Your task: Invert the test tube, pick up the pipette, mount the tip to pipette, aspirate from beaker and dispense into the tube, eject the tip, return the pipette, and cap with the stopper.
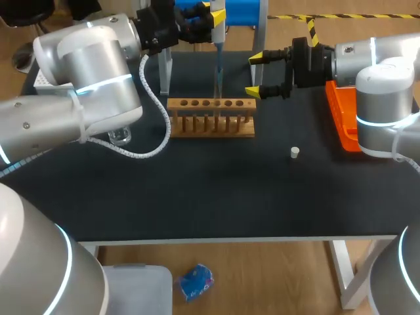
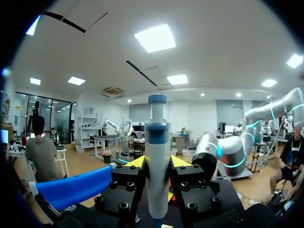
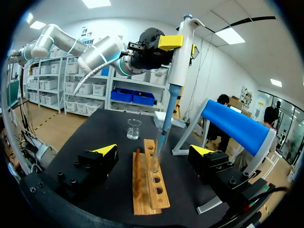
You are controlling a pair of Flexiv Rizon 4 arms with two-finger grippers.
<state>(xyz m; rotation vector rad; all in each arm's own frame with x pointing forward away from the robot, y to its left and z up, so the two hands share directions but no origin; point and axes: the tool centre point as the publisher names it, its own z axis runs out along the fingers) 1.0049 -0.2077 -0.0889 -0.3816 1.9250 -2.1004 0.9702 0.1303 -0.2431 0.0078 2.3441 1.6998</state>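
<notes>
Head view: the left pincer (image 1: pixel 216 14) holds the pipette (image 1: pixel 218 60) upright, tip down at the wooden test tube rack (image 1: pixel 211 125) on the bench (image 1: pixel 216 190) — the right pincer (image 1: pixel 259 73) gapes wide just beside.

Left wrist view: both fingers clamp the pipette.

Right wrist view: the rack lies ahead between the spread fingers — touching neither.

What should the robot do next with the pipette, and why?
Probably hold steady and dispense: the left gripper is shut on the pipette, and its tip already points down into the test tube in the wooden rack.
</notes>
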